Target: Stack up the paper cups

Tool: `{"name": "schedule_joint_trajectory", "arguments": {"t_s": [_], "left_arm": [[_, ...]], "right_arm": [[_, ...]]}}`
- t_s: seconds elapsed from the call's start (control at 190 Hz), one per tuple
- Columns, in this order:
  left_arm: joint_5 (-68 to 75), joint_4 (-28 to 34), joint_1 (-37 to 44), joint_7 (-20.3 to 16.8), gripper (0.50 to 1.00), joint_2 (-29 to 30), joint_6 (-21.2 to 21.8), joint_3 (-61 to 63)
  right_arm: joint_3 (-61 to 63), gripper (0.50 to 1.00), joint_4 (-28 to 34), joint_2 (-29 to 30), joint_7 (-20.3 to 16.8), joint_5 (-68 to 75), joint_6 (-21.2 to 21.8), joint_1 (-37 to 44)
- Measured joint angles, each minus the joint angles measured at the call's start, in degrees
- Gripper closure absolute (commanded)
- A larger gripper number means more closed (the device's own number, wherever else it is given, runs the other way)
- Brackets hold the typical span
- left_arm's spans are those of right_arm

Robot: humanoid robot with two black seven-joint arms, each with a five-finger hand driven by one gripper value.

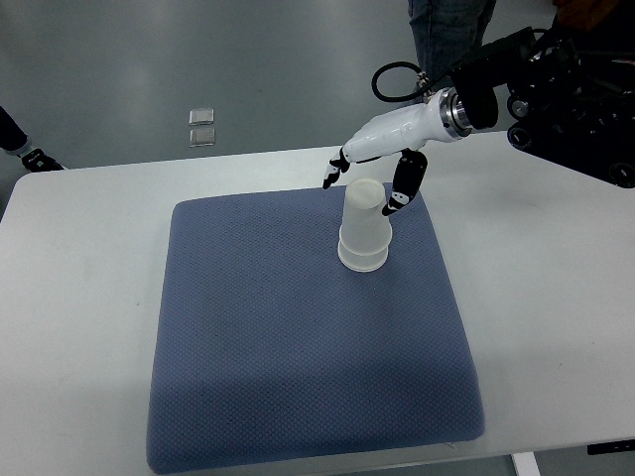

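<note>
Stack of paper cups [364, 226]: white, inverted, standing on the upper-right part of one blue-grey mat [298, 337]; two rims show at the base, so at least two cups are nested, though the exact count cannot be told. No writing is legible on them. Right hand [382, 164]: white with black fingertips, fingers spread and holding nothing, poised just above and behind the stack's top. The mat lies on one white table [79, 297]. Left arm [22, 144]: visible only at the upper-left edge; hand state cannot be told. A person's legs [446, 30] stand beyond the table.
</note>
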Motion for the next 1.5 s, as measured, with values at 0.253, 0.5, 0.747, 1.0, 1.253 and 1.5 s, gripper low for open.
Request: {"name": "schedule_joint_trajectory", "arguments": {"t_s": [0.253, 0.5, 0.747, 1.0, 1.253, 1.5], "left_arm": [[0.0, 0.0, 0.0, 0.0, 0.5, 0.0, 0.0, 0.0], [0.0, 0.0, 0.0, 0.0, 0.5, 0.0, 0.0, 0.0], [0.0, 0.0, 0.0, 0.0, 0.5, 0.0, 0.0, 0.0], [0.0, 0.0, 0.0, 0.0, 0.5, 0.0, 0.0, 0.0], [0.0, 0.0, 0.0, 0.0, 0.5, 0.0, 0.0, 0.0], [0.0, 0.0, 0.0, 0.0, 0.5, 0.0, 0.0, 0.0]], "right_arm": [[0.0, 0.589, -0.3, 0.0, -0.1, 0.2, 0.0, 0.0], [0.9, 0.587, -1.3, -0.1, -0.1, 0.4, -0.3, 0.1], [7.6, 0.587, -6.8, -0.1, -0.2, 6.7, -0.4, -0.8], [10.4, 0.587, -14.9, -0.4, -0.4, 23.7, -2.9, -2.0], [10.9, 0.587, -21.2, -0.5, -1.0, 47.1, -6.5, -3.0], [14.4, 0.587, -23.0, 0.0, -2.1, 67.1, -13.5, -5.3]]}}
